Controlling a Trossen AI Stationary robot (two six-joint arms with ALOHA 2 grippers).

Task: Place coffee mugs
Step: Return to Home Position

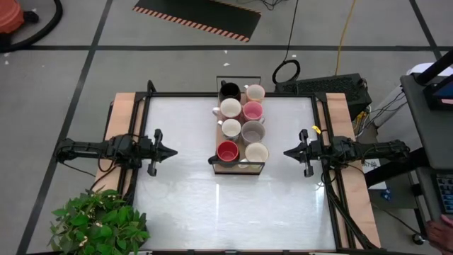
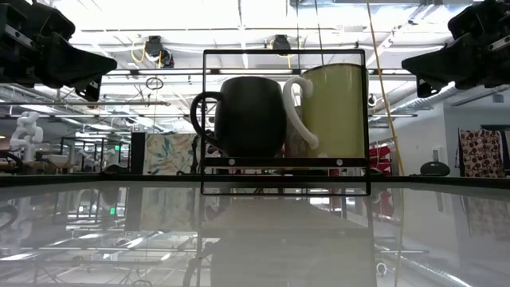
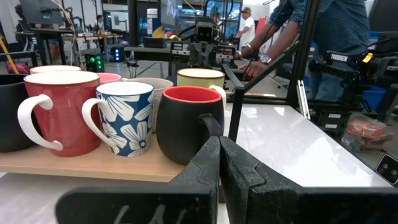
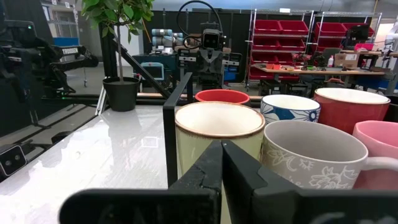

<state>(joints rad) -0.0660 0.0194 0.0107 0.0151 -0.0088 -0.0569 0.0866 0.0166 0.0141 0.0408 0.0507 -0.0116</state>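
Coffee mugs (image 1: pixel 231 108) fill the tray (image 1: pixel 241 173) at frame centre, so the left gripper (image 1: pixel 170 151) and right gripper (image 1: pixel 289 151) wait mid-left and mid-right, fingers closed, empty.

Eight coffee mugs (image 1: pixel 229 90) (image 1: pixel 255 93) (image 1: pixel 231 108) (image 1: pixel 253 111) (image 1: pixel 231 128) (image 1: pixel 253 131) (image 1: pixel 227 151) (image 1: pixel 256 153), one wooden tray (image 1: pixel 217 139), two hands (image 1: pixel 166 151) (image 1: pixel 287 152), one potted plant (image 1: pixel 99 223)
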